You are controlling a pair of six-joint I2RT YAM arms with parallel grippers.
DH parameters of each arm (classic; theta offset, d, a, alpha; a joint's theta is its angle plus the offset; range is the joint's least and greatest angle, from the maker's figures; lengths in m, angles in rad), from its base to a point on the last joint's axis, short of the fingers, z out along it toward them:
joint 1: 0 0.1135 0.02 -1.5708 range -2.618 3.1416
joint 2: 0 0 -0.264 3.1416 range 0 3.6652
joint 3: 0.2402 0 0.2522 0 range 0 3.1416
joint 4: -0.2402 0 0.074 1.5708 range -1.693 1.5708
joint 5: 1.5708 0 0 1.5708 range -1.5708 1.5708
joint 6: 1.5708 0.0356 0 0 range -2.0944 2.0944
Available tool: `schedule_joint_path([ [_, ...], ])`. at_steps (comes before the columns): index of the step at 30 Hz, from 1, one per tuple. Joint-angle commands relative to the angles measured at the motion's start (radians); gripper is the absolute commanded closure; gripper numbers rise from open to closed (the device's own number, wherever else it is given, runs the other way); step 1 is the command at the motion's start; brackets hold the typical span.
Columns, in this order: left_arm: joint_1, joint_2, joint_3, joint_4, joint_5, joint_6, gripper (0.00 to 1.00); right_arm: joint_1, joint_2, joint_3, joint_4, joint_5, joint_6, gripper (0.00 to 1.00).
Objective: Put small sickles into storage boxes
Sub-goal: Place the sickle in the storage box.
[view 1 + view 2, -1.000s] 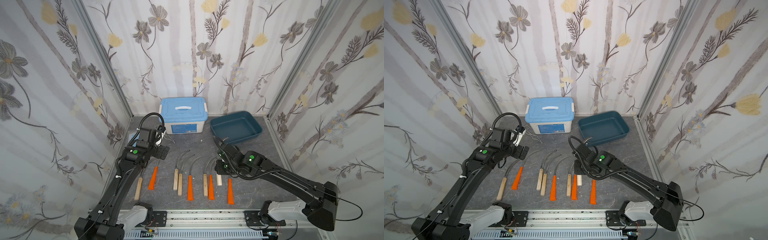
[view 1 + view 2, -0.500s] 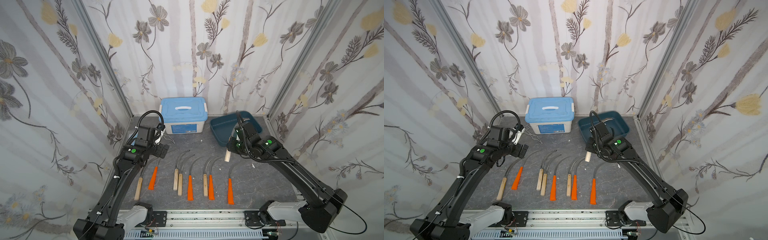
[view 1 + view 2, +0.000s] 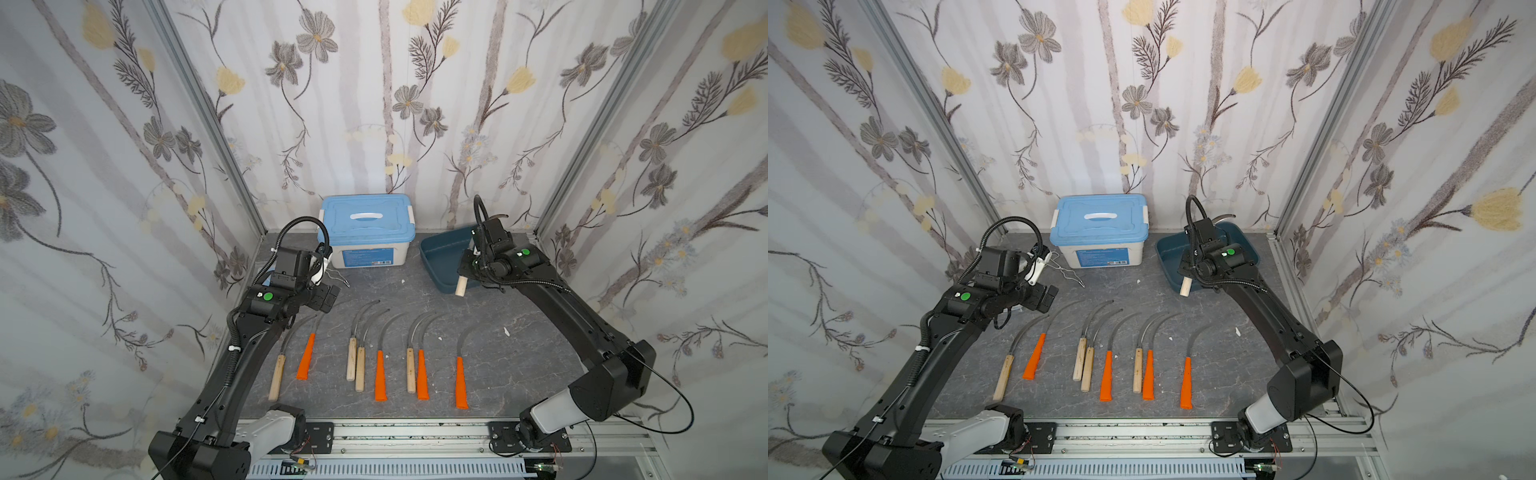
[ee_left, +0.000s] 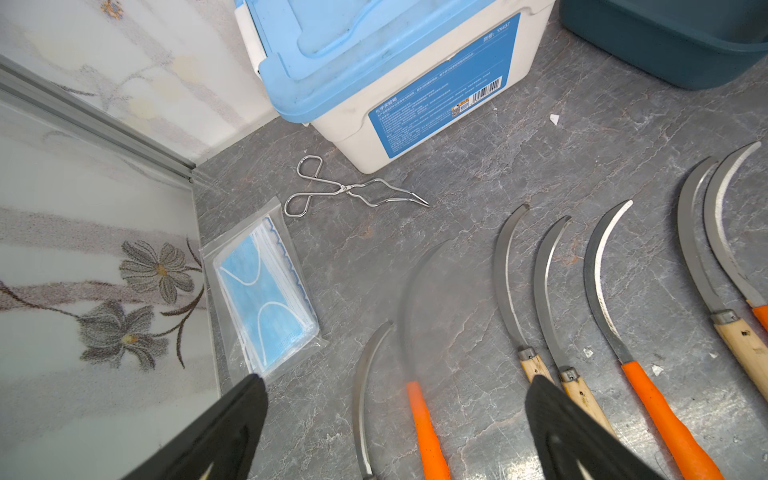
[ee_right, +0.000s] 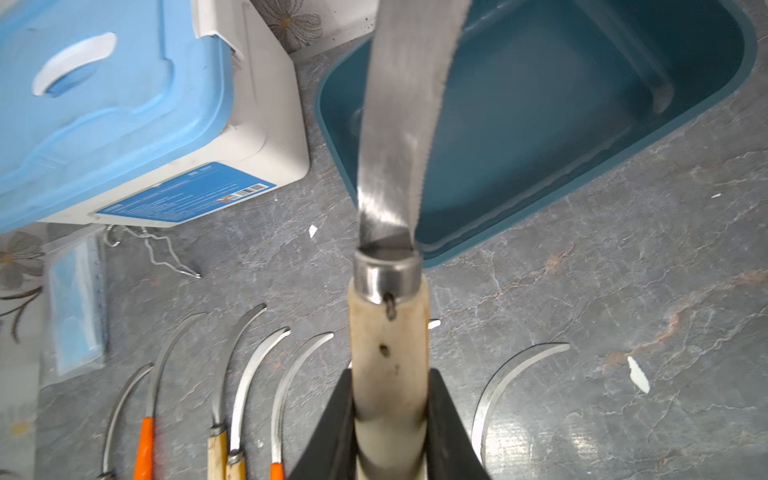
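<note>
Sickle (image 5: 388,353), wooden-handled, pinched by right fingers (image 5: 446,419), has moved from the front row to over the near rim of the tray (image 5: 540,199) at the back right corner of the desk (image 3: 519,332). Release judged next. Eight sickles (image 3: 380,374) remain along the front edge. Left fingers (image 4: 232,424) spread, empty.

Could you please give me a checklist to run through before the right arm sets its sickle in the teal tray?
1. Right gripper shut on pale wooden-handled sickle with curved grey blade: ok.
2. Shallow dark teal plastic tray empty: ok.
3. Whole sickle over tray: not ok, handle seems outside near rim.
4. Left gripper open, away from tray: ok.
5. White box with light blue lid apart from tray: ok.
</note>
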Motion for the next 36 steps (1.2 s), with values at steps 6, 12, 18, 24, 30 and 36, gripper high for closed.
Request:
schedule_joint_path([
  [6,0.000,-0.010,0.000,0.001,-0.014,0.031,0.00,-0.021,0.198,0.175,0.056,0.116,-0.094,0.92],
  [12,0.001,-0.004,0.004,0.006,-0.029,0.040,0.00,-0.034,0.329,0.269,0.055,0.129,-0.133,0.92],
  [18,0.001,-0.007,-0.001,-0.005,-0.044,0.064,0.00,-0.066,0.433,0.332,0.028,0.117,-0.167,0.92],
  [24,0.003,-0.015,-0.003,-0.017,-0.043,0.059,0.00,-0.097,0.492,0.353,0.022,0.087,-0.173,0.92],
  [30,0.005,-0.023,-0.011,-0.026,-0.043,0.058,0.00,-0.115,0.546,0.403,0.017,0.063,-0.179,0.92],
  [36,0.006,-0.020,-0.011,-0.038,-0.032,0.056,0.00,-0.116,0.609,0.452,-0.002,0.029,-0.179,0.92],
])
